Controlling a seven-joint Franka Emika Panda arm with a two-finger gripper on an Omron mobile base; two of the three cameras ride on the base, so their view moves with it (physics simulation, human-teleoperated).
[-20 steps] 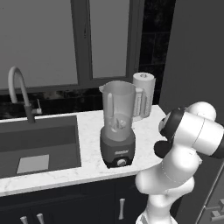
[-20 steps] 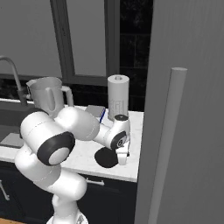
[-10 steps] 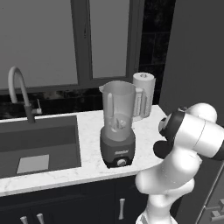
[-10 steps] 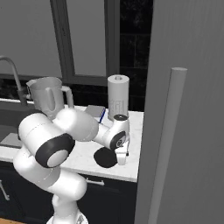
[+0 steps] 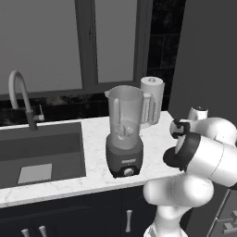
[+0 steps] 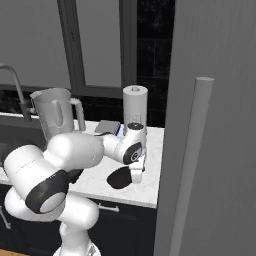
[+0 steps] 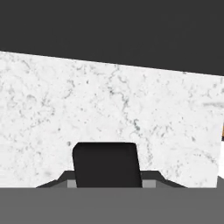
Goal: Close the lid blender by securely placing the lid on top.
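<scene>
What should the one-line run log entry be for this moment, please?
phase: lifting lid | pincer: low over counter, lid gripped, tilted and just raised | blender: jar open, no lid

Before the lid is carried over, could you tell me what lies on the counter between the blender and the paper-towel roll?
In the left base view, nothing: the blender stands just in front of the paper-towel roll, its jar overlapping the roll. The right base view, partly blocked by the arm, shows a flat, dark box with a blue edge between them.
</scene>
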